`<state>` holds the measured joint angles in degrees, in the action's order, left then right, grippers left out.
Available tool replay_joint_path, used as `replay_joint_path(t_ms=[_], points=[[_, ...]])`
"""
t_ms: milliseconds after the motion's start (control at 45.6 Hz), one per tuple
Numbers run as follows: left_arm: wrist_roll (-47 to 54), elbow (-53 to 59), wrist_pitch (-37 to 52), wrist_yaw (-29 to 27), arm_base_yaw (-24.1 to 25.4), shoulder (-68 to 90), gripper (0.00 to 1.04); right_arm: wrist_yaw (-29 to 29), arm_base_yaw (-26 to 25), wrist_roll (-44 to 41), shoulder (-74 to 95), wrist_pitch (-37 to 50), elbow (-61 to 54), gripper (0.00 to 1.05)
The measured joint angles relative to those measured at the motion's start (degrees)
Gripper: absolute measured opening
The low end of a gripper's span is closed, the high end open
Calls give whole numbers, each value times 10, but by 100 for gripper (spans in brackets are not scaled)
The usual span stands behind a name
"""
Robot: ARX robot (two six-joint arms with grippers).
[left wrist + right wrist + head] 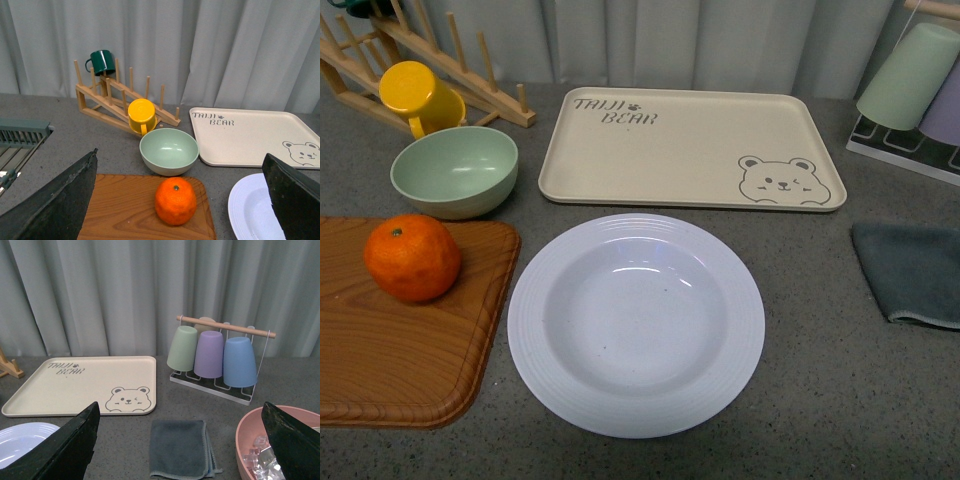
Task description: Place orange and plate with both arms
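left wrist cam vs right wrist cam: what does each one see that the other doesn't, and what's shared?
Left wrist only: the orange on the wooden board, green bowl, yellow mug, dark green mug, wooden rack.
Right wrist only: cup rack with green, purple and blue cups, grey cloth, pink bowl.
Both: bear tray, part of the plate, curtain, grey counter.

Orange (412, 257) on board (400, 350), left of plate (636, 324).

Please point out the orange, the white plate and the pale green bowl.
orange (412, 258), front view, middle of its skin.
white plate (636, 418), front view, near ridged rim.
pale green bowl (455, 200), front view, outer wall.
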<state>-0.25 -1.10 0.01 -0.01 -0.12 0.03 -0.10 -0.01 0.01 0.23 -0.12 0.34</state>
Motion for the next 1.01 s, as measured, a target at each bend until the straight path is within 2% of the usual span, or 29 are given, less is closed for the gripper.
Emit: replay_joint_path(t_ms=[1009], points=[[0,0,0,0,0,0,98,0,0,0,0,0,0,95]])
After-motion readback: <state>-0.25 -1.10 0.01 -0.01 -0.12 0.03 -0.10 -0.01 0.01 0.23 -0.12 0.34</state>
